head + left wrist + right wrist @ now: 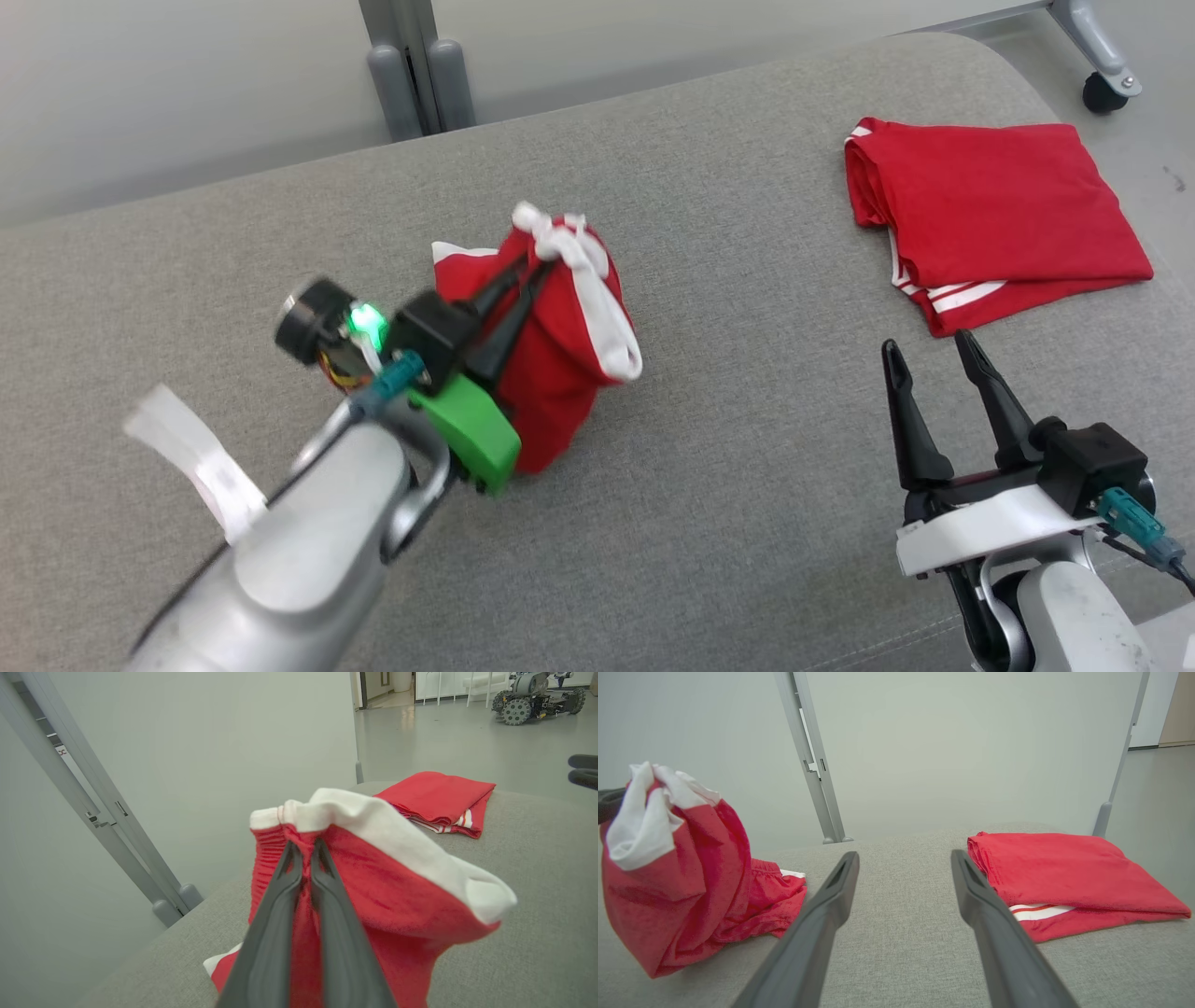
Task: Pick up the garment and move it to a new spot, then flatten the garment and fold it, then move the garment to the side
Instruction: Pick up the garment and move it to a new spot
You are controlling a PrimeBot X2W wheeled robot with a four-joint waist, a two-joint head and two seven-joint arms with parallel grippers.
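A red garment with a white band (560, 345) hangs bunched from my left gripper (532, 266), which is shut on its upper edge near the white trim. In the left wrist view the two fingers pinch the red cloth (373, 891) just under the white band at the gripper's tips (306, 844). The garment's lower end still rests on the grey cushion; in the right wrist view it (691, 877) hangs at the left. My right gripper (929, 345) stands open above the cushion at the lower right, nothing between its fingers (903, 858).
A second red garment, folded, with white stripes (990, 215) lies at the far right of the grey cushion (747, 523), just beyond my right gripper. A grey metal frame post (411, 65) stands behind the cushion. A wheeled caster (1106, 89) sits on the floor at the upper right.
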